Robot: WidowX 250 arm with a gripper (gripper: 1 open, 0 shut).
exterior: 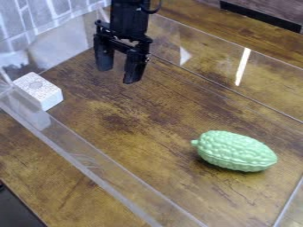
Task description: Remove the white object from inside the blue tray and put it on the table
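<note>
Dark brown wood-grain table (pixel 142 115): fills almost the whole view; worn, lighter scuffed patches across the middle.

Clear plastic panels (pixel 71 151): standing upright on the table, one running diagonally from the left edge toward the bottom edge, another along the far side toward the right edge; bright reflections on the far panel.

Black gripper (pixel 120 70): suspended from above near the top edge, left of centre, pointing straight down. Fingers spread apart, nothing between them. Fingertips close to the wood; contact with the wood cannot be told. Well apart from both loose items.

Bumpy green oval fruit (pixel 235 151): lying on its side on the table toward the lower right corner, long axis roughly parallel to the bottom edge. Free-standing, touching nothing but the wood.

White object (pixel 37 90): small rectangular block with a finely speckled top face, located at the left edge of the table, just beside the base of the diagonal clear panel. Whether touching the panel cannot be told. Positioned down and left of the gripper, clear of the fingers, and far across the table from the green fruit
</note>
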